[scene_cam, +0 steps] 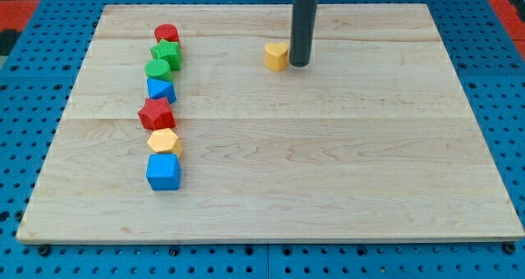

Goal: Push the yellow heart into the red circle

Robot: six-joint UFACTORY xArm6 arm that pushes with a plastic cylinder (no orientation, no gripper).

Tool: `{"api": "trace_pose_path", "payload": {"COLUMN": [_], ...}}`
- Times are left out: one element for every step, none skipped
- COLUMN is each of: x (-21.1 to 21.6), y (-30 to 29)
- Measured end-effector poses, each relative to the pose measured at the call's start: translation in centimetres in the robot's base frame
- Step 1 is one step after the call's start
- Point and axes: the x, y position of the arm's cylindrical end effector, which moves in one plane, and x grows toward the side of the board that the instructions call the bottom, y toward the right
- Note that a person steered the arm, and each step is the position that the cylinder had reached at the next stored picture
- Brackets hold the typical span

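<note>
Lower left of the frame: a blue cube starts a column of blocks on the wooden board, rising through a yellow hexagon, a red star, a blue block, a green cylinder and a green star to the red circle at upper left. Upper centre: the yellow heart, with my tip touching its right side — the bare rod holds nothing. Recommended push: leftward and slightly toward the frame's top, steadily — a drift risks striking the green star. No brands, labels or writing are legible.
</note>
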Motion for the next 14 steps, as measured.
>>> {"api": "trace_pose_path", "payload": {"x": [-2.2, -3.2, -1.2, -1.4, -4.1, -5.7, -4.3, -3.2, -5.1, -7.1, -9.6, -11.0, -11.0, -11.0], "y": [-3.1, -7.1, -4.1, -9.8, -10.6, -10.6, -8.3, -15.0, -14.3, -12.9, -17.5, -16.8, -18.3, -23.2]}}
